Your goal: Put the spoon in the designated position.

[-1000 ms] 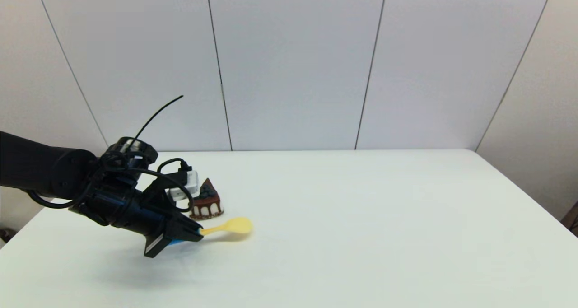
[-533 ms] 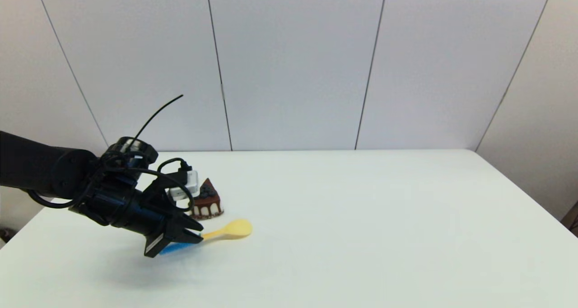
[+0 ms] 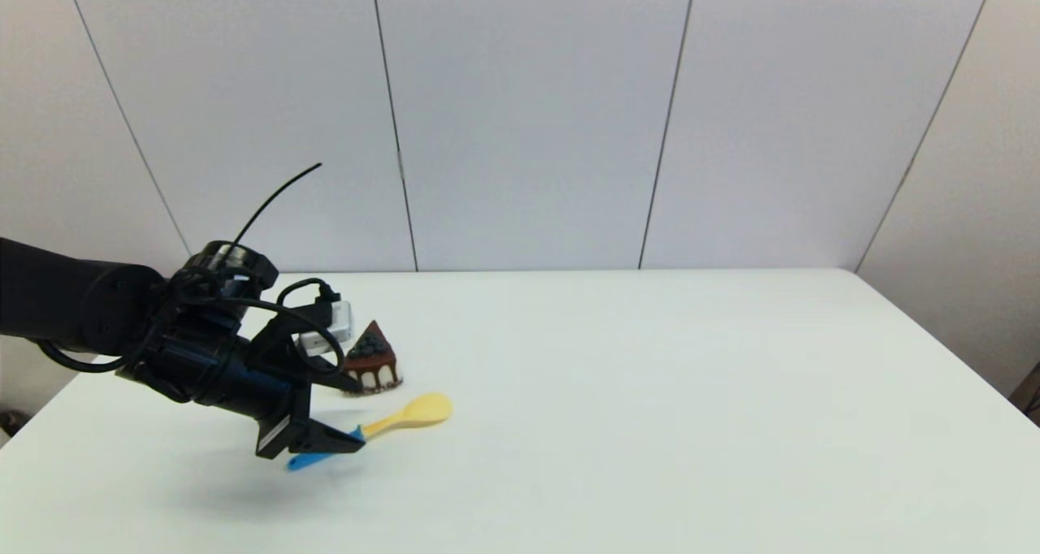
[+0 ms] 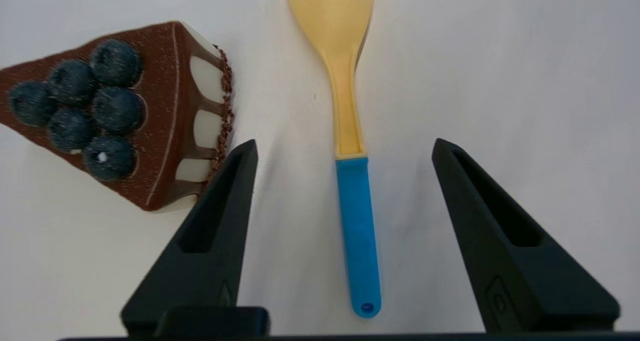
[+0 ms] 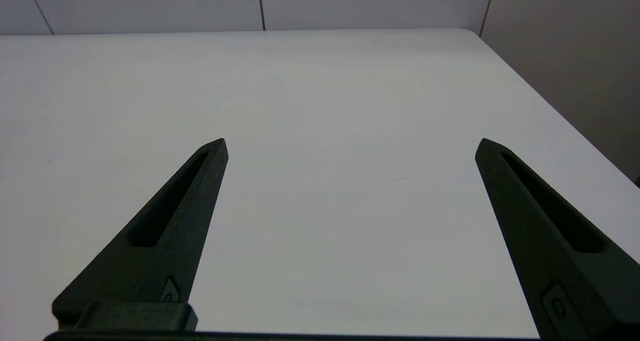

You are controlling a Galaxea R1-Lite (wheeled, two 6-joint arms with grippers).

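Note:
The spoon [image 3: 406,415] lies flat on the white tabletop, its pale yellow bowl pointing right and its blue handle [image 3: 310,460] toward my left arm. My left gripper [image 3: 357,417] hovers just above the handle, open, with one finger on each side and touching nothing. In the left wrist view the spoon [image 4: 350,106] lies straight between the two fingers of the left gripper [image 4: 344,145]. Nothing on the table marks the designated position. My right gripper [image 5: 350,143] stands open over bare table and is out of the head view.
A triangular chocolate cake slice [image 3: 372,363] topped with blueberries stands just behind the spoon, and in the left wrist view the cake slice [image 4: 125,116] is close to one finger. The white table [image 3: 691,391] ends at a panelled wall behind.
My left gripper has opened and let go of the blue handle. The spoon has settled onto the table, with more of its handle showing.

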